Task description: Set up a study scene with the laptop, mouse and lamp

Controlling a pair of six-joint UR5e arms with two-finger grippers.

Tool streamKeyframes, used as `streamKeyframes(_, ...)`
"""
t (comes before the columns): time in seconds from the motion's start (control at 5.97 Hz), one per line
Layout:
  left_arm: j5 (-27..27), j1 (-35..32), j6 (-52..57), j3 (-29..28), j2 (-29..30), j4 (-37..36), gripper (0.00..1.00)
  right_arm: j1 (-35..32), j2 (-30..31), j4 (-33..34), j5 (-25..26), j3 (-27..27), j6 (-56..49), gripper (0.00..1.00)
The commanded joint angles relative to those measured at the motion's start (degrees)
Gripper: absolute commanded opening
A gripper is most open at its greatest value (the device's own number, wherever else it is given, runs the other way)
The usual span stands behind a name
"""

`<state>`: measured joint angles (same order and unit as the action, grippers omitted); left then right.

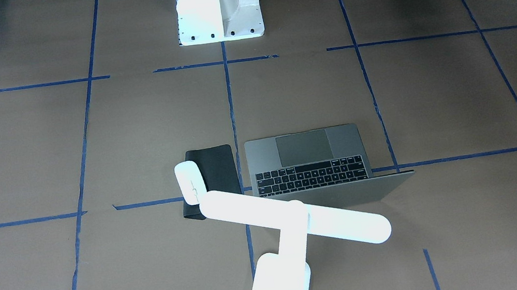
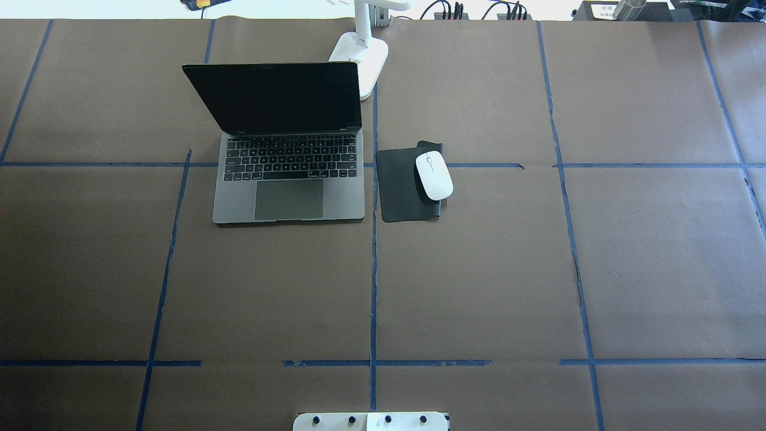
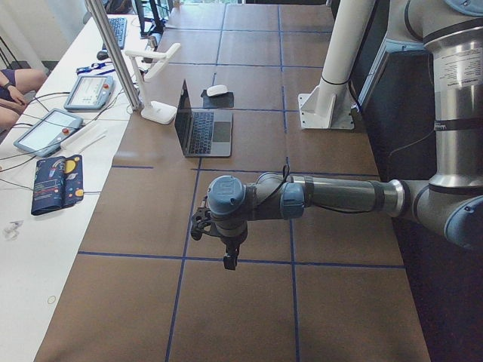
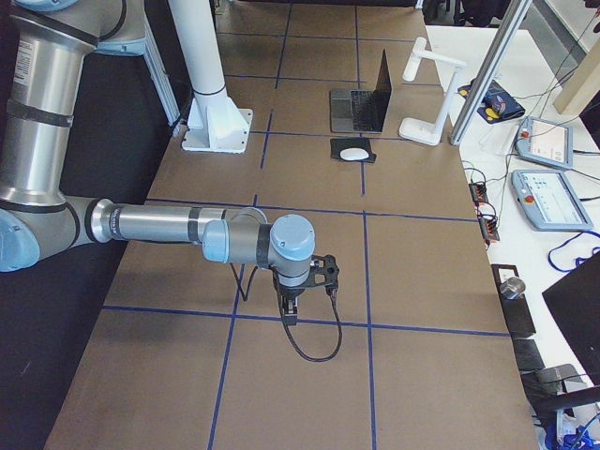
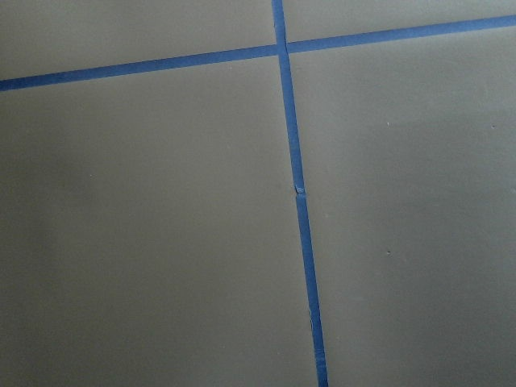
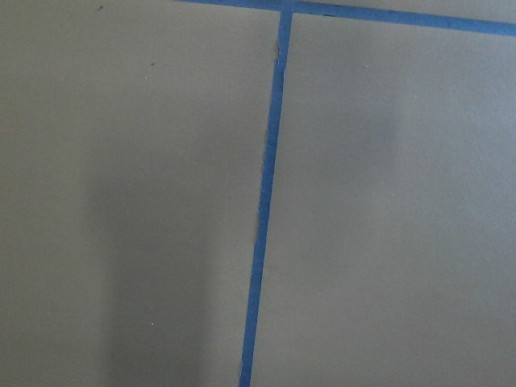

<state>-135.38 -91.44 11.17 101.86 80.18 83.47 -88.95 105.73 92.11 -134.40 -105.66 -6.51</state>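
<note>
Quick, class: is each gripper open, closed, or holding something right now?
Left gripper: cannot be told; it shows only in a side view.
Right gripper: cannot be told, for the same reason.

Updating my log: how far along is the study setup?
Done, apparently: the laptop stands open, the mouse lies on the black mat beside it, the lamp stands behind them. In hand: nothing; the left gripper and right gripper hang over the table, far off. Left: seemingly nothing.

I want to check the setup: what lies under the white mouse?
A flat black mat lies under the mouse, which sits at the mat's edge away from the laptop. The part beneath it is hidden.
</note>
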Motion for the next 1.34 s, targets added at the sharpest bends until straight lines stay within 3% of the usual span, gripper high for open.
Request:
streamKeyframes(0.0,0.20,0.03,0.25,-0.43,-0.99,0.11,1.00,0.09,0.00,0.00,-0.25,0.01,-0.17,1.00)
streamKeyframes(0.34,0.46,0.12,0.34,-2.80,-0.98,1.35,1.00,0.97,0.00,0.00,-0.34,0.01,-0.26,1.00)
streamKeyframes(1.17,0.20,0.56,0.43,-1.57,-3.27,1.34,1.00,1.06,0.09,0.00,-0.34,0.01,-0.35,1.00)
